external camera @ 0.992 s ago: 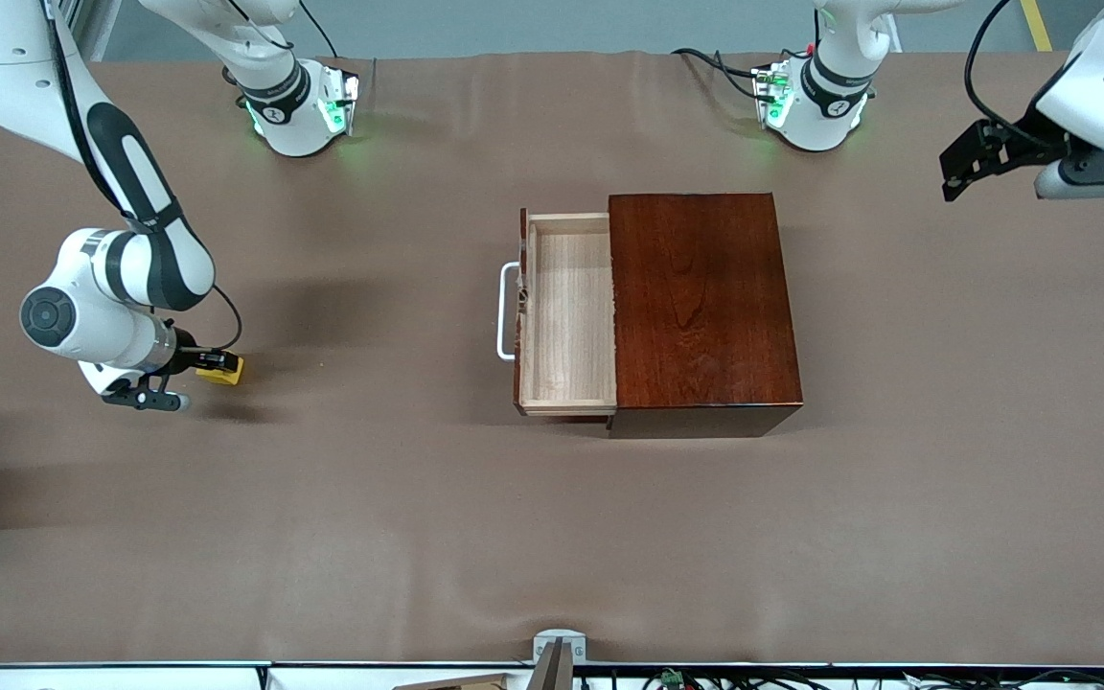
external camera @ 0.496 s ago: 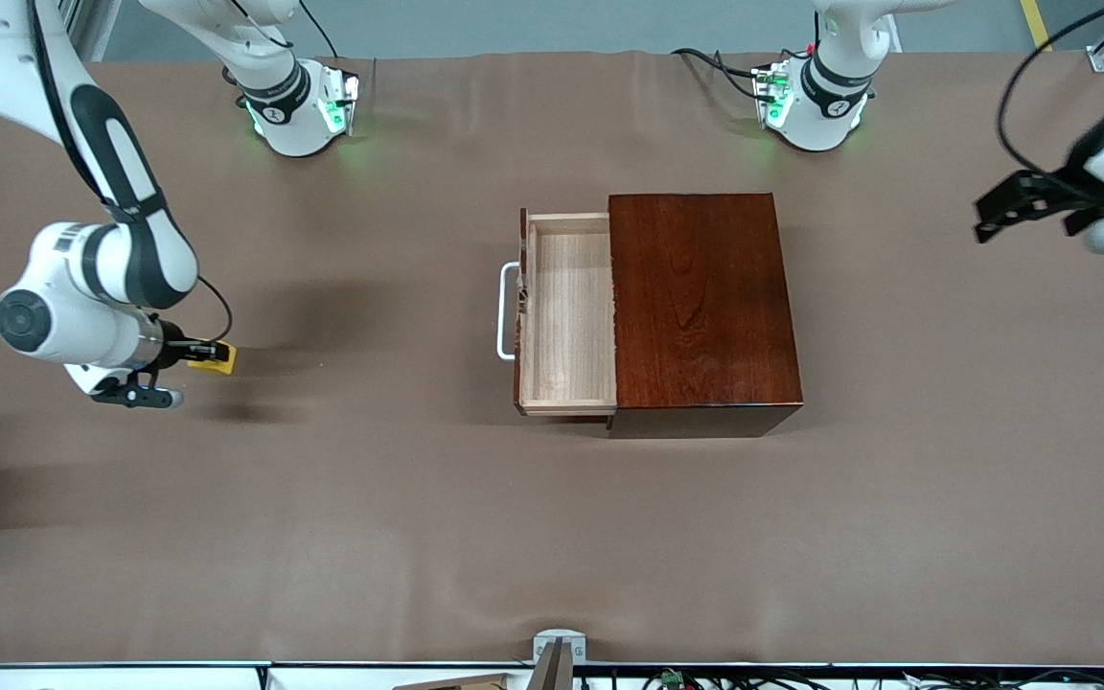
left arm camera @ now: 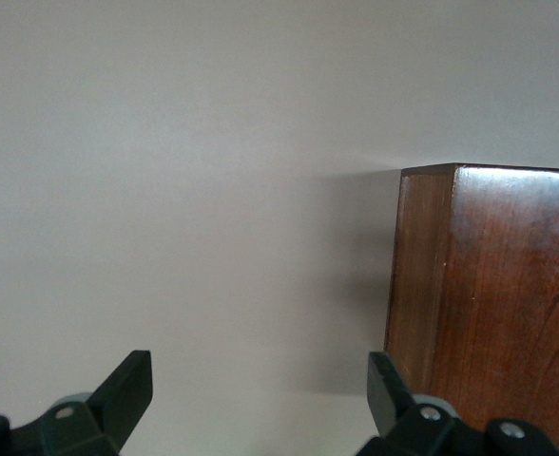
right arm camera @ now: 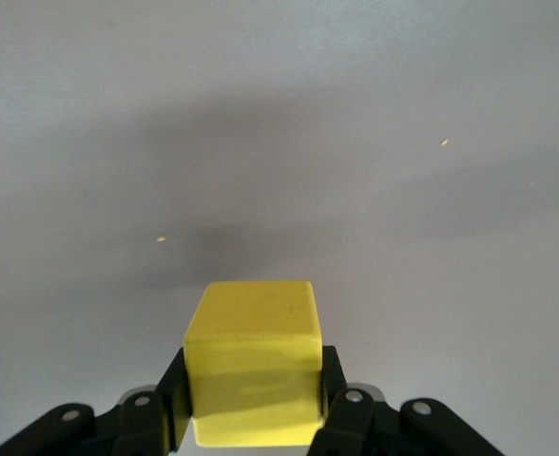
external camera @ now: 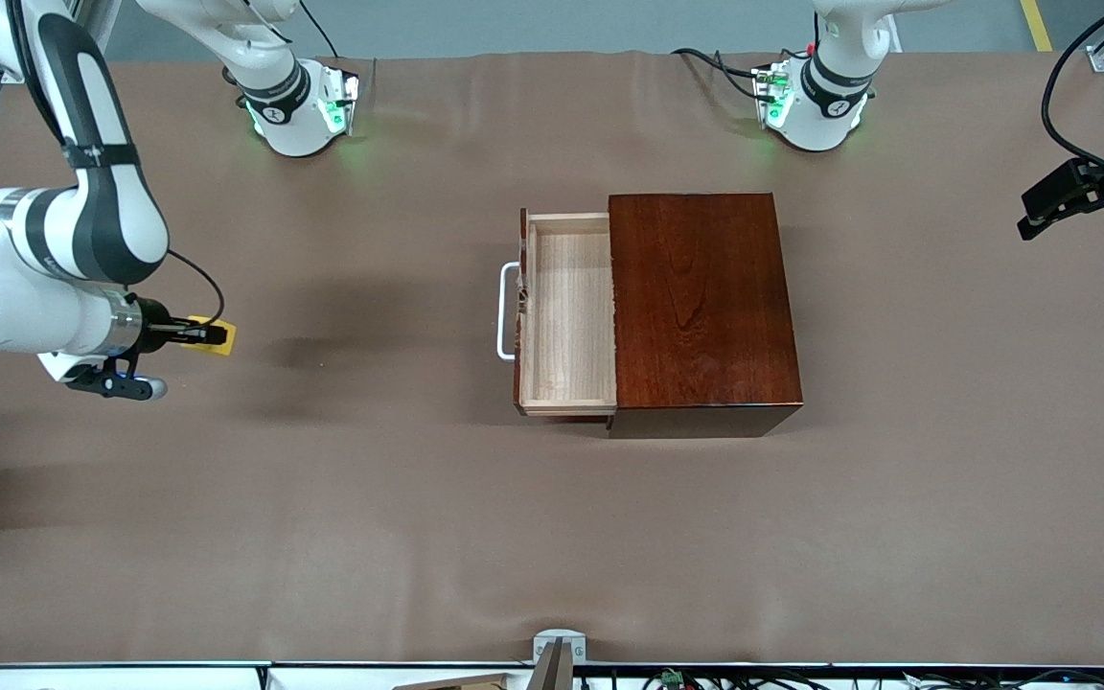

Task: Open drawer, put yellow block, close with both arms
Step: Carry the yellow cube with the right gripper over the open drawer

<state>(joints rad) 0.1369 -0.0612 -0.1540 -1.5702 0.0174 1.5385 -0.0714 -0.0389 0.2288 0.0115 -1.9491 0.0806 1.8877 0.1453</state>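
brown table (external camera: 322, 537) holds the open empty drawer (external camera: 568, 316); right fingers (right arm camera: 332, 385) pinch the yellow block (right arm camera: 253, 361), left fingers (left arm camera: 127, 394) spread.

The front view looks down from high across the brown-covered bench (external camera: 322, 537), facing both arm bases. The left wrist view sits high above bare bench, sharing the glossy reddish-brown wooden box (external camera: 701, 297) (left arm camera: 493, 304) (one corner only). The right wrist view looks closely over its own black fingers (right arm camera: 332, 389).

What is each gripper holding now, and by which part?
The right gripper holds the yellow block by two facing sides, above the table. The left gripper is open and holds nothing.
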